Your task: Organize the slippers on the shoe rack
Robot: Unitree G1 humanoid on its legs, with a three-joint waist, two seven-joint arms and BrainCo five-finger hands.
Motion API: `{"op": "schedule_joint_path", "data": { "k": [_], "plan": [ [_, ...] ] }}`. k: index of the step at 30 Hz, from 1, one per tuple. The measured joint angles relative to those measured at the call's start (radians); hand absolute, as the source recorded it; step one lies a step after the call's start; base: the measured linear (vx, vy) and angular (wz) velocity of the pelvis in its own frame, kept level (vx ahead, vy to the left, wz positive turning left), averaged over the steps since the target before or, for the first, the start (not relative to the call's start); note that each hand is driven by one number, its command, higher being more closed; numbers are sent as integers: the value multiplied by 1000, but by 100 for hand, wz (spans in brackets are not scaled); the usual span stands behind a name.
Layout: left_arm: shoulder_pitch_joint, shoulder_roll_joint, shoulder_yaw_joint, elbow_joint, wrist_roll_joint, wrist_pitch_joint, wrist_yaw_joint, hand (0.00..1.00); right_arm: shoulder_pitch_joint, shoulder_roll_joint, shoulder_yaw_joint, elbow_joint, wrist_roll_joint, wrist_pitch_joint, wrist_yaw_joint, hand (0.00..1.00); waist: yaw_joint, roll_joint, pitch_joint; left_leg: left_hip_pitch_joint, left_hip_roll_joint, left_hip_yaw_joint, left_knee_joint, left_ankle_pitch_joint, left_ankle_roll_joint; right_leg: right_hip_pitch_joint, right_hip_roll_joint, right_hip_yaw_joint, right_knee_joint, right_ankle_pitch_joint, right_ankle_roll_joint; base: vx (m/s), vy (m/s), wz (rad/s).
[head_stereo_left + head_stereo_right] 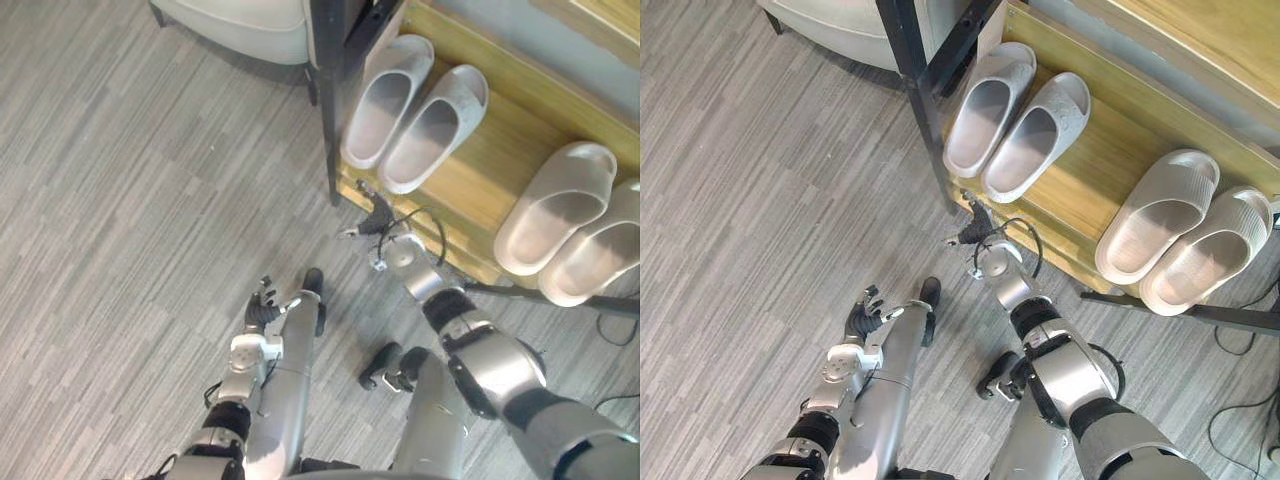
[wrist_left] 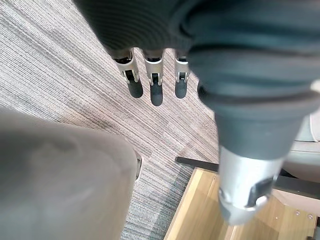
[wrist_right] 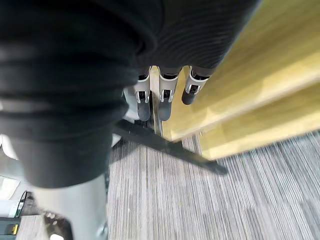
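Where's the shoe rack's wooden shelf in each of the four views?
Left eye view: wooden shelf at upper right, pale slippers on it.
Right eye view: upper right, same slippers.
Left wrist view: bottom edge, past the left hand.
Right wrist view: upper right, beyond the right hand.
Shared landmark: the rack's black frame along the shelf's edge.

Home entryway, wooden shoe rack (image 1: 470,180), slippers (image 1: 415,110), grey carpet floor (image 1: 130,230)
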Motion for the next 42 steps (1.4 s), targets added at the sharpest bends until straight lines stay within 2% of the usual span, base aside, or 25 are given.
{"op": "schedule_joint_path", "data": {
  "k": [5,8,13,14,15,16,18,19,20,22,24,26,28,31,37,39,42],
  "plan": [
    [4,0,10,13,9,22,4,0,121,40,1,-60,13,0,1,0,-3,0,0,51,10,0,-2,-4,5,52,11,2,-6,-1,-2,-52,-16,-5],
    [26,1,29,15,12,37,4,0,228,56,0,-146,9,-2,4,0,-21,-4,-2,108,17,14,-18,-4,5,100,15,6,-24,1,-3,-53,-11,-10],
    [81,20,24,17,50,47,3,0,434,74,2,-278,23,-5,33,0,-47,-16,-7,252,40,49,-108,9,2,215,41,15,-121,38,-3,-16,-33,-21],
    [94,30,14,19,52,53,3,0,476,74,2,-313,37,-6,39,0,-52,-23,-11,282,47,58,-133,14,1,237,51,21,-148,50,-1,38,-43,-30],
    [115,45,6,24,68,56,1,0,552,74,0,-375,38,-15,54,0,-67,-42,-23,337,51,73,-182,26,-2,277,61,27,-194,70,2,35,-37,-27],
    [118,48,5,25,71,56,0,0,561,74,0,-381,39,-17,56,0,-70,-46,-26,346,53,76,-191,29,-4,282,63,28,-202,74,2,81,-46,-32],
    [151,94,-34,56,80,61,-4,0,667,82,-1,-423,56,-38,82,0,-104,-90,-70,434,69,98,-289,46,-10,349,99,37,-313,111,5,91,-33,-32],
    [154,99,-38,61,83,61,-4,0,679,83,-2,-424,56,-38,85,0,-106,-95,-79,442,71,102,-300,51,-11,354,104,40,-323,117,6,122,-18,-35],
    [158,117,-67,90,95,64,-6,0,730,83,-11,-431,60,-40,97,0,-117,-111,-105,487,78,112,-353,65,-16,383,124,55,-383,143,12,131,15,-38],
    [165,120,-90,124,110,74,-18,0,789,80,-40,-429,75,-40,113,0,-135,-119,-144,541,83,128,-408,77,-18,423,140,63,-456,173,16,129,29,-36],
    [188,117,-126,151,122,82,-26,0,850,75,-88,-414,75,-42,129,0,-168,-116,-186,620,81,154,-486,97,-15,488,157,78,-551,212,27,209,55,-37],
    [209,109,-144,158,131,82,-31,0,889,68,-132,-393,77,-42,133,0,-183,-110,-218,671,80,177,-532,102,-15,529,169,93,-612,236,34,158,39,-37],
    [231,103,-175,165,149,83,-34,0,945,63,-220,-357,118,-42,133,0,-210,-95,-260,739,79,199,-590,110,-15,592,187,113,-699,270,42,159,24,-27],
    [240,102,-195,169,151,83,-46,0,965,56,-276,-305,124,-43,129,0,-213,-83,-281,792,76,217,-644,125,-16,632,199,127,-756,295,45,79,11,-28],
    [249,101,-262,170,159,82,-53,0,978,54,-408,-42,174,-43,127,0,-221,-51,-318,885,78,238,-765,178,-20,682,222,152,-828,333,38,6,-5,-14],
    [250,100,-322,172,171,81,-63,0,965,46,-478,28,195,-46,126,0,-223,-40,-327,918,76,239,-816,206,-19,697,228,160,-848,347,41,-37,9,-11],
    [250,97,-414,163,186,81,-71,0,976,39,-515,96,215,-37,126,0,-225,-40,-334,969,65,238,-868,224,-14,730,226,162,-872,356,47,-44,33,-2]
  ]
}}
